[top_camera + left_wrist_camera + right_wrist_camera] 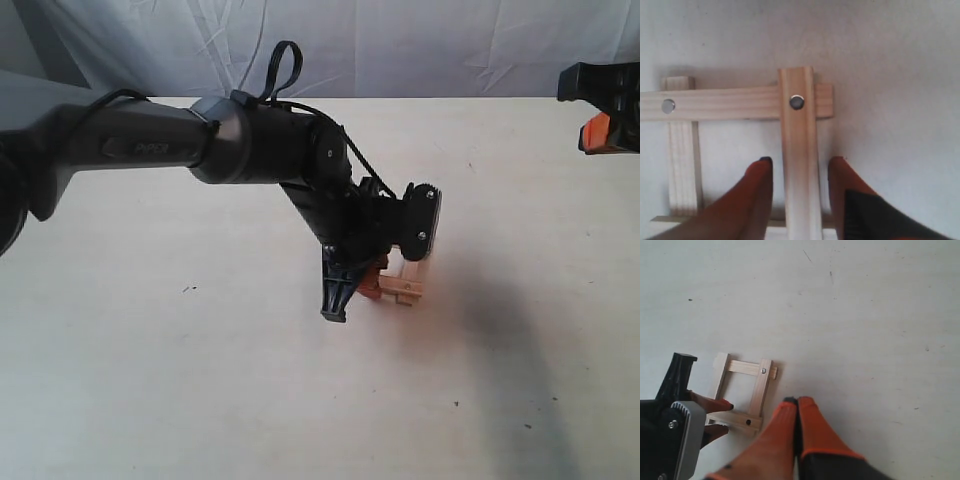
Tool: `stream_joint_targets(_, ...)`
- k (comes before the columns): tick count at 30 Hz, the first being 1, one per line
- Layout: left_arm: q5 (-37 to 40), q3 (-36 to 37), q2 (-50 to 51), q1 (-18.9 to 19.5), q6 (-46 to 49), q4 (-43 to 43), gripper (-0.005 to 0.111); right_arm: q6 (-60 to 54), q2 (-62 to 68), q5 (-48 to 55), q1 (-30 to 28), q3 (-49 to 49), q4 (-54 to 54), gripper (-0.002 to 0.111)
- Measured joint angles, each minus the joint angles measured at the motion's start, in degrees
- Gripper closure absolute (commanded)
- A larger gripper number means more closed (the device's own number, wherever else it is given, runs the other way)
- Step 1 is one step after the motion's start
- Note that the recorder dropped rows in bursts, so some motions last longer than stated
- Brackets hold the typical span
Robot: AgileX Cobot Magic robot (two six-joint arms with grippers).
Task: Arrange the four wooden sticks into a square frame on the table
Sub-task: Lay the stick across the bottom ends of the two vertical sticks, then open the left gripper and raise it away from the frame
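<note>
The four wooden sticks lie as a small square frame (761,387) on the table (200,390), ends overlapping, small dark or metal dots at some corners. In the exterior view the frame (408,290) is mostly hidden under my left gripper (374,285). Seen from the left wrist, that gripper (801,162) is open and straddles one stick (799,135), with a gap on each side of it. A cross stick (725,103) runs beneath that stick's far end. My right gripper (798,401) is shut on nothing, raised well above the table and away from the frame; it shows at the far right (603,132) in the exterior view.
The left arm (150,145) stretches across from the left to mid-table. A grey-white cloth backdrop (400,45) hangs behind the far table edge. Bare table surface surrounds the frame, with a few dark specks (186,289).
</note>
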Motion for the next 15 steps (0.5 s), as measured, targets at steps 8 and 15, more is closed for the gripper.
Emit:
stream_joint_targets(8,3.8,0.0,-7.2,-0.04,-13.61,4.02,0.09,-1.58,0.0,0.0,0.0,0.0,0.65,0.108)
stream_joint_targets(15,14.84,-0.23,-19.77,0.96,-48.35,17.94,0.107,-8.71,0.0,1.71,0.12,0.0,1.65,0.108)
